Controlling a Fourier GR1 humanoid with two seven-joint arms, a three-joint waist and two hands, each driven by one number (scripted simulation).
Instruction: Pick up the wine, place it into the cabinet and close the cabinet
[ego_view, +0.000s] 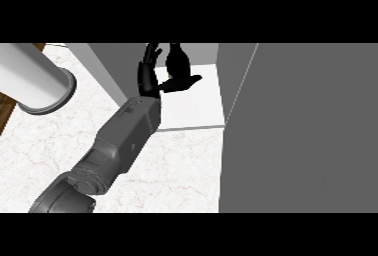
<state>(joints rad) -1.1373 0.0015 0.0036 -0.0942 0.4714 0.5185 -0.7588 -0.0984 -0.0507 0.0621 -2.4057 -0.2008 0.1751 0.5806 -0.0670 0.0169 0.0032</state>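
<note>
— What's closest?
— The grey left forearm (122, 145), coming up from the lower left corner across the marble counter (177, 170).
— And the left hand (159, 82)?
— Released: fingers stretched upward, thumb sticking out sideways, grasping nothing I can make out. It sits over the white shelf (196, 105) of the cabinet.
— Where's the wine?
— I cannot tell (everything dark up there blends with the hand).
— Around that?
— The grey cabinet door (310, 125) fills the right side, standing open. A white cylinder (29, 75) lies at the upper left.
</note>
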